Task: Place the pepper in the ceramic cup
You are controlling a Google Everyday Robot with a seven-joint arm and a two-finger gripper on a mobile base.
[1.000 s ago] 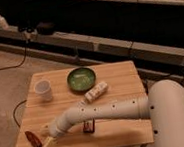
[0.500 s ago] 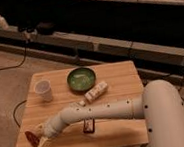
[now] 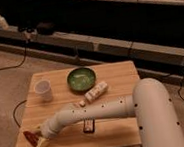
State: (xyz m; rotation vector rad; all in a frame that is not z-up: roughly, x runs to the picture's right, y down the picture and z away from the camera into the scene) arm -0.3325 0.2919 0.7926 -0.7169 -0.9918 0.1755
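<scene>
Arm (image 3: 95, 109): white, perforated tube reaching from the bulky shoulder at the right, across the front half of the surface (image 3: 117, 76), toward its front-left corner | Wrist (image 3: 54, 127): sloped down and leftward, low over the surface | Gripper (image 3: 39, 143): at the front-left corner, near the front edge | Fingers (image 3: 43, 146): pale, parted, tips lowered to the surface

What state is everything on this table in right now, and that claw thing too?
pepper: lying on the table, not held.
ceramic cup: upright.
green bowl: upright.
white bottle: lying on its side.
dark bar: lying flat.
gripper: open, low at the front left corner, beside the pepper.
</scene>
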